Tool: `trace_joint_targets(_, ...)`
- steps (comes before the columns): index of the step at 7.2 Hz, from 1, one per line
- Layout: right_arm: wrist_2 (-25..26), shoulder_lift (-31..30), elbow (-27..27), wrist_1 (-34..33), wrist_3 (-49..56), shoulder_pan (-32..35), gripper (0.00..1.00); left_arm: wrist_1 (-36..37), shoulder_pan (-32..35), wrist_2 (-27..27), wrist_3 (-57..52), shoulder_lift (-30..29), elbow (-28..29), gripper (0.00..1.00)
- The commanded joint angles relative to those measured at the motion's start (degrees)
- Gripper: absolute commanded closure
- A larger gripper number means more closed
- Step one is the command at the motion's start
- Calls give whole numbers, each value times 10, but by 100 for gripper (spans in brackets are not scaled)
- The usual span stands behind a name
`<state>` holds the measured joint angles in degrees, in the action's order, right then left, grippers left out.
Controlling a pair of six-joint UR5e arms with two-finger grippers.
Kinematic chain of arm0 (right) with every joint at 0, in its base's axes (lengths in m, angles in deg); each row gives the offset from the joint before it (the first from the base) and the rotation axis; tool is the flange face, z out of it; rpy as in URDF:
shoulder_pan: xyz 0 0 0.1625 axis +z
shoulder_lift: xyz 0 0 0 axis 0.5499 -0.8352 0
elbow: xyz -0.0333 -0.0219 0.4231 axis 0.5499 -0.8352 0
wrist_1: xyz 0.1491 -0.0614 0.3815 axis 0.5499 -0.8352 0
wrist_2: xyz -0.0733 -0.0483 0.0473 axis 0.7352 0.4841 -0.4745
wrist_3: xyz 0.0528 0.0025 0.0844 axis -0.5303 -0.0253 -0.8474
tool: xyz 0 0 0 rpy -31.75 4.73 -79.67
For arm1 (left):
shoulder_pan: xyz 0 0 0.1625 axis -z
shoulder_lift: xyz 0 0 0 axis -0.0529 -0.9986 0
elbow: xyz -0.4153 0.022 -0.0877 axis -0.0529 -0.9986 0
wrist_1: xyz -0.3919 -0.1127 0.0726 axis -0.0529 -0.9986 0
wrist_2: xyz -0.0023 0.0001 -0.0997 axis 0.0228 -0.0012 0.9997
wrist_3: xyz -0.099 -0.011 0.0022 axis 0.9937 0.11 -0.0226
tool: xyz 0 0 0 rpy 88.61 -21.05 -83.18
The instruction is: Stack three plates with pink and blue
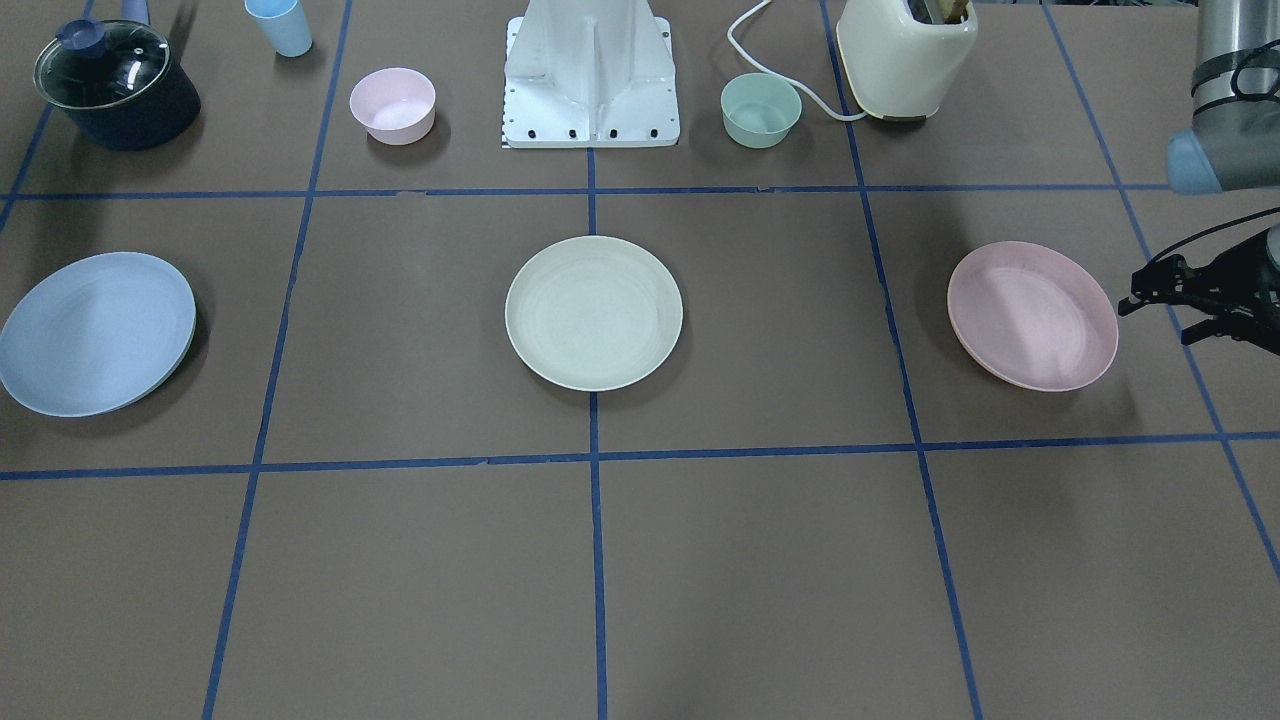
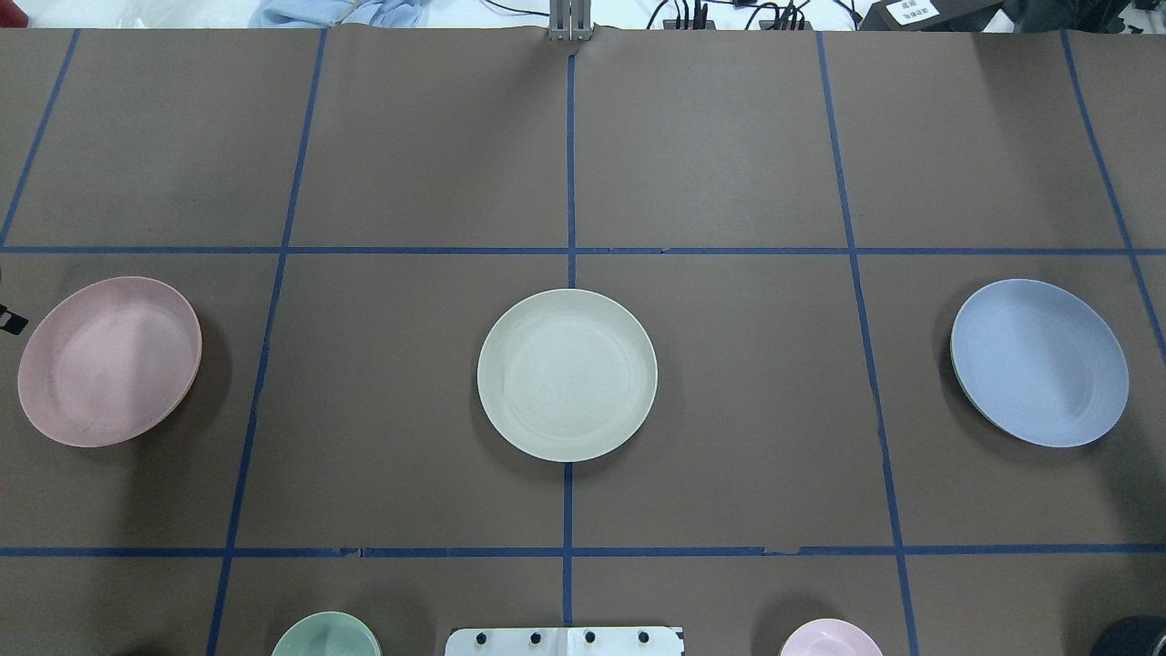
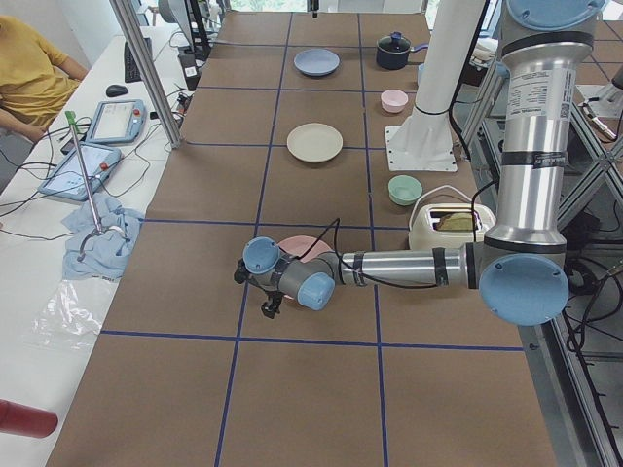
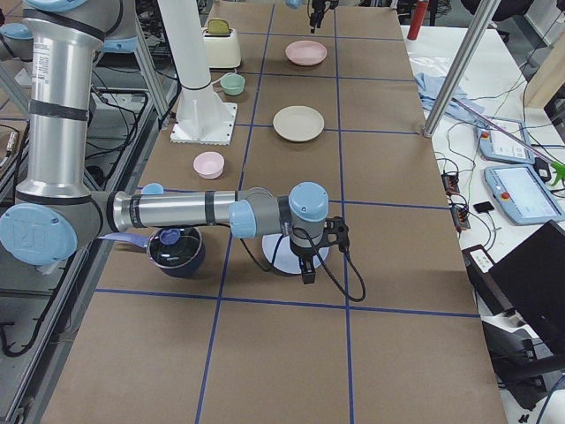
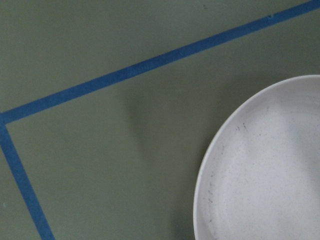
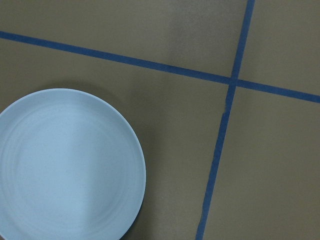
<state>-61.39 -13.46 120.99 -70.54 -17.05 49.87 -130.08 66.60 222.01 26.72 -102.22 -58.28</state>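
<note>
Three plates lie apart in a row across the table's middle band. The cream-white plate [image 2: 567,374] is in the centre, the pink plate [image 2: 109,361] is on my left side and the blue plate [image 2: 1038,362] on my right side. My left gripper [image 3: 270,307] hovers at the pink plate's outer edge; only dark parts of it show at the front view's right border [image 1: 1195,300], and it is open. My right gripper [image 4: 306,263] hangs over the blue plate [image 4: 275,252], open. The wrist views show the pink plate [image 5: 265,170] and the blue plate [image 6: 65,165].
Along the robot's side stand a lidded dark pot [image 1: 115,85], a light blue cup [image 1: 280,25], a pink bowl [image 1: 392,105], the white robot base [image 1: 590,80], a green bowl [image 1: 760,110] and a cream toaster [image 1: 905,55]. A seated person [image 3: 29,73] is beside the table.
</note>
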Motion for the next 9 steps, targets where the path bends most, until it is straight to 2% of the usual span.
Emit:
trace_joint_targets(1,0,0,0,0,0,0,0,-15,-13,2,2,-1,18,1)
trace_joint_targets(5,-1,0,-1,-1,0,0,0,-13,-29,4,2,-19,38,8)
trace_joint_targets(6,-1,0,-1,-1,0,0,0,-13,-33,4,3,-21,39,13)
trace_joint_targets(8,-1,0,-1,-1,0,0,0,-11,-42,9,3,-29,40,13)
trace_joint_targets(9,-1,0,-1,-1,0,0,0,-11,-42,9,3,-32,44,18)
